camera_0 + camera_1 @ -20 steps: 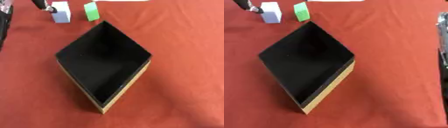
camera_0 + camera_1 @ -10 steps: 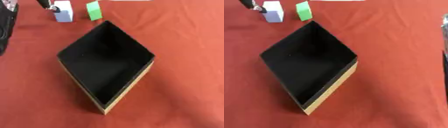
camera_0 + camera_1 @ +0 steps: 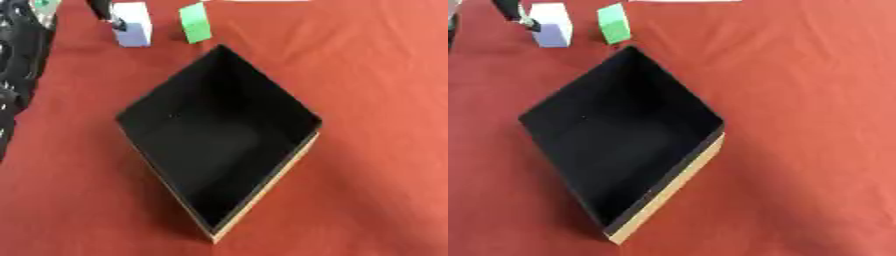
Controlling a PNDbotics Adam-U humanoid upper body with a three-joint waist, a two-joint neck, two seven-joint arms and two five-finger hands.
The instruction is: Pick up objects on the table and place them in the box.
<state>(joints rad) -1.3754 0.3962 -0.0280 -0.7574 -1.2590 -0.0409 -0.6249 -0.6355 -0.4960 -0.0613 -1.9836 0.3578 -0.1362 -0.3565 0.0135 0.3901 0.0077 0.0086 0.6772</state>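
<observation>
An open box with a black inside and a tan outer wall (image 3: 267, 186) stands cornerwise in the middle of the red cloth; nothing shows inside it. Behind its far corner stand a pale white block (image 3: 131, 25) and a green block (image 3: 195, 22), both upright on the cloth. A dark thin thing (image 3: 101, 7) with a light tip leans in beside the white block at the top edge. The black mass of my left arm and hand (image 3: 17, 65) fills the left edge of the left eye view, apart from the blocks and the box. My right hand shows in neither view.
Red cloth (image 3: 807, 100) covers the table all round the box, with wide bare stretches to the right and in front. A strip of something white (image 3: 684, 1) lies at the far edge.
The picture has shifted slightly right. My left arm shows further in at the left edge. The dark shape at the right edge of the right eye view is gone. Box and blocks have not moved.
</observation>
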